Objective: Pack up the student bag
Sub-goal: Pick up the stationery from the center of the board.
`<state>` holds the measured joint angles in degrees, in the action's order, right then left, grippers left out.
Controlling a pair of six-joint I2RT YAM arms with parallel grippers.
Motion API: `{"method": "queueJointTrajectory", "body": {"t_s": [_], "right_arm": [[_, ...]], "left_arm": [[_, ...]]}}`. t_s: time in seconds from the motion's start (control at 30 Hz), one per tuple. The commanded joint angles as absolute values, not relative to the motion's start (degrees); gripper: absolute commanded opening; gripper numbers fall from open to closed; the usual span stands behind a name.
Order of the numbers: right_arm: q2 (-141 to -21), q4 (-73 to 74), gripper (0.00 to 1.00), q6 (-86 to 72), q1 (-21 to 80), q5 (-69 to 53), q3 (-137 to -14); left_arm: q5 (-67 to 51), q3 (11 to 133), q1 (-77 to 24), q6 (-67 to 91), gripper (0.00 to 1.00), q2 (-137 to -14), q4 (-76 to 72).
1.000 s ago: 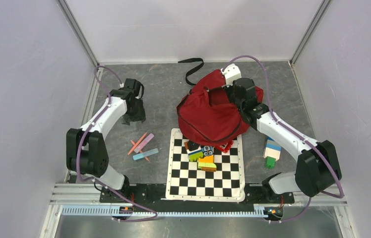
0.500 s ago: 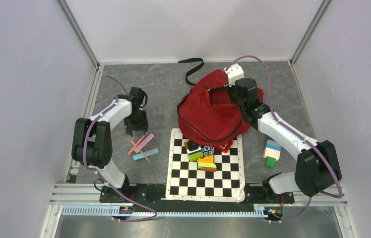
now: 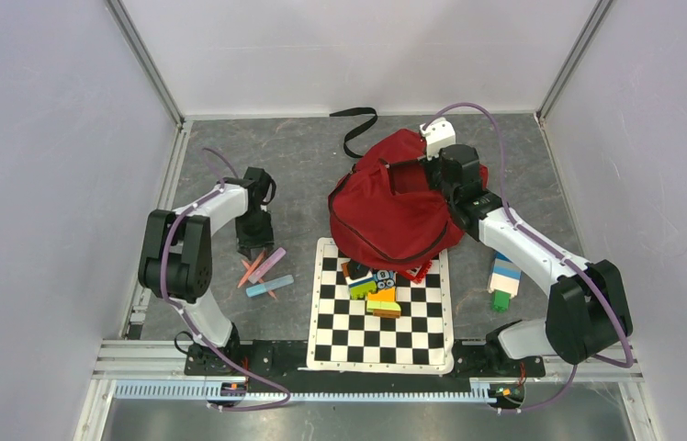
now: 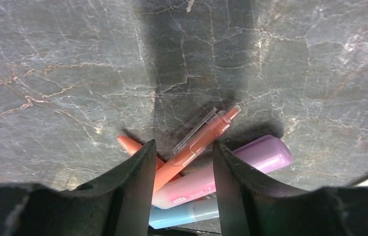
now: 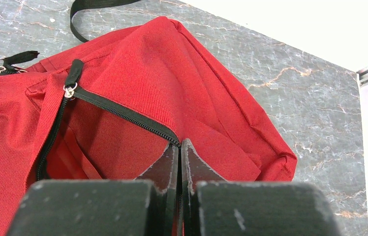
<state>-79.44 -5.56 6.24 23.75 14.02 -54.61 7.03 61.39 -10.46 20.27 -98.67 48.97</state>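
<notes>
Student bag [image 3: 386,211] sits mid-table, at 12 o'clock of the checkered mat [image 3: 381,335], its near edge overlapping the mat's far edge. It lies slumped, with a black strap [image 3: 355,129] trailing off at 11 o'clock.

Right gripper [image 5: 179,147] has its fingers pressed together on the zipper edge of the bag's opening. The zipper tape runs straight into the tips, so it looks like a pinch on the fabric rim. In the top view it is on the bag's 1 o'clock side [image 3: 427,168].

Left gripper [image 4: 183,147] is at 9 o'clock of the mat, low over the pens. Its jaws are spread and straddle the orange pen [image 4: 201,137], not clamped. Purple highlighter [image 4: 243,160] and blue highlighter [image 4: 184,214] lie touching, just beside the pen.

Handling, as a judgement: soft, floppy cloth, probably light, not fragile, and not slippery. It sags and the mouth will likely fall closed unless held. Best hold is the zipper rim or a strap — the stitched tape is stiffer than the loose panel, which would just bunch. Lift the rim up and away to 12 o'clock to keep the mouth open — a pull too hard may drag the whole bag.
</notes>
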Motion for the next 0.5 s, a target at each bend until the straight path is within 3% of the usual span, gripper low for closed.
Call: {"method": "queueJointTrajectory", "body": {"t_s": [0.0, 0.17, 0.47], "right_arm": [[-77.27, -8.78, 0.00, 5.45, 23.03, 14.73, -54.74], [-77.04, -8.78, 0.00, 5.43, 22.85, 14.74, -54.59], [-76.96, -8.80, 0.00, 5.36, 22.52, 14.92, -54.67]], "left_arm": [[6.26, 62.44, -10.33, 18.15, 0.51, -100.37, 47.70], [6.75, 63.78, -10.37, 17.59, 0.44, -101.82, 47.56], [7.91, 64.61, -10.37, 17.15, 0.18, -101.56, 47.69]]}}
